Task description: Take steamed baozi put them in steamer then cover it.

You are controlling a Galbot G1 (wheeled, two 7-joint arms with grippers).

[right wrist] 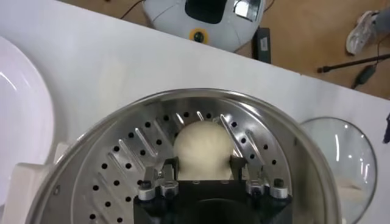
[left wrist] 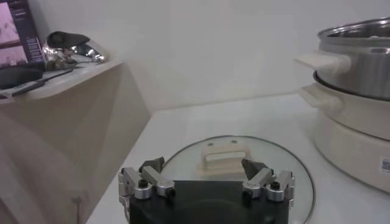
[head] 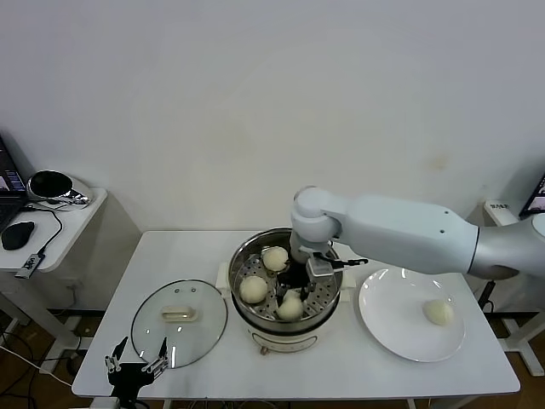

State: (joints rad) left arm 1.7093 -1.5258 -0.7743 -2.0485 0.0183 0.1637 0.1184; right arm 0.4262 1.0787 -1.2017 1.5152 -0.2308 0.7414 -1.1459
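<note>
Buns sat three in the steamer [head: 283,291] mid-tabletop, one on the plate [head: 400,328] by the right edge. Our right gripper [right wrist: 204,169] had its jaws around a bun [right wrist: 203,150] on the tray; release too early and it could roll. Our left gripper [left wrist: 207,182], jaws open and empty, hovered near the lid [head: 179,322] at the front-left corner.

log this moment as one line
right gripper: shut on baozi in steamer | in steamer: three | plate: one | left gripper: open, idle by cover

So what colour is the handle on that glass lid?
Cream-white handle on the cover; clearest in the left wrist view.
</note>
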